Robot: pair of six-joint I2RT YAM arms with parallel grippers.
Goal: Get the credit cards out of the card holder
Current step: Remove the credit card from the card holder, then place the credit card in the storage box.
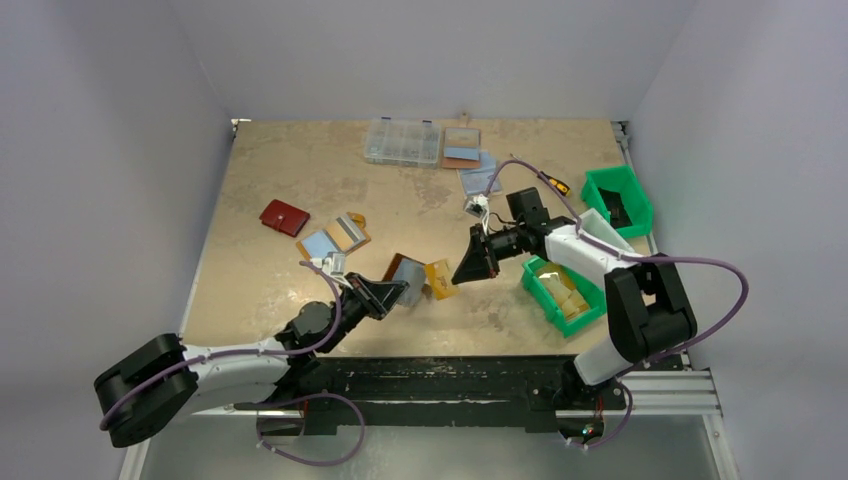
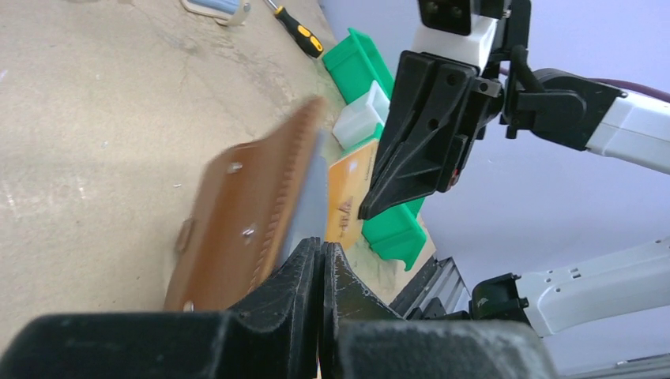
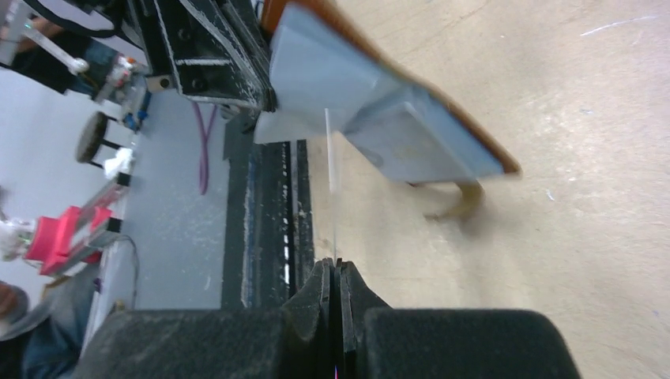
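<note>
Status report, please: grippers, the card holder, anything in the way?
Left gripper shut on card holder, lifted and open. Right gripper shut on gold-orange credit card at the holder's open edge. Green bin to the right of the card.

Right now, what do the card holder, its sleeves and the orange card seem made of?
The card holder looks like matte brown leather or imitation: stitched edge, metal studs. Its sleeves seem smooth bluish plastic. The credit card: probably thin, stiff gold-orange plastic.
</note>
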